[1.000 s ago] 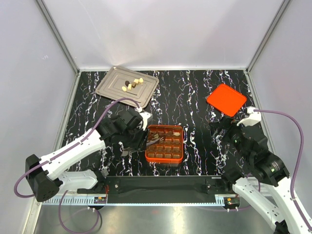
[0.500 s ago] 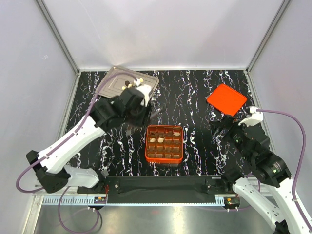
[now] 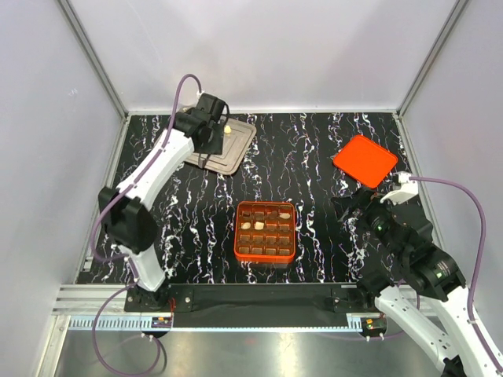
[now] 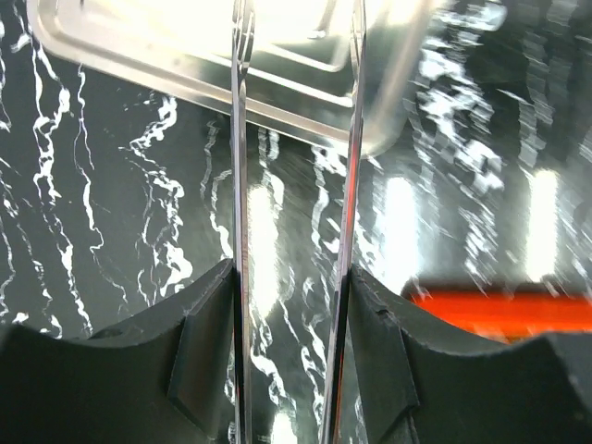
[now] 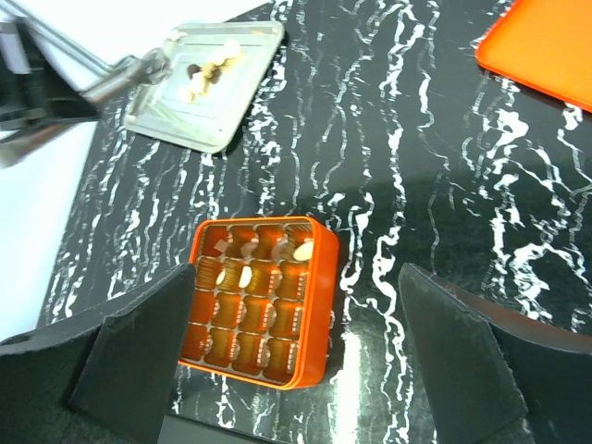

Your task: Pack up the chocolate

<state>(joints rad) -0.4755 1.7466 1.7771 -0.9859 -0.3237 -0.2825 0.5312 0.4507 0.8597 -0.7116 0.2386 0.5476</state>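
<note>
The chocolate on the steel tray (image 3: 236,148) at the back left is several small dark and cream pieces (image 5: 209,72); one cream piece (image 3: 226,129) shows beside the arm. A few cream pieces (image 3: 258,225) lie in the upper cells of the orange box (image 3: 266,256), also in the right wrist view (image 5: 302,250). My left gripper (image 3: 211,132) is over the tray, its fingers clamped on metal tongs (image 4: 240,185). The tong blades stand apart with nothing between them and reach over the tray (image 4: 305,102). My right gripper (image 3: 354,208) is open and empty, right of the box (image 5: 319,305).
The orange lid (image 3: 365,160) lies flat at the back right, also in the right wrist view (image 5: 546,46). White walls and aluminium posts close in the black marbled table on three sides. A blurred orange shape (image 4: 499,310) sits at the lower right of the left wrist view.
My left arm has swung away from the orange box to the tray at the back left, carrying the tongs. The right arm has hardly moved.
</note>
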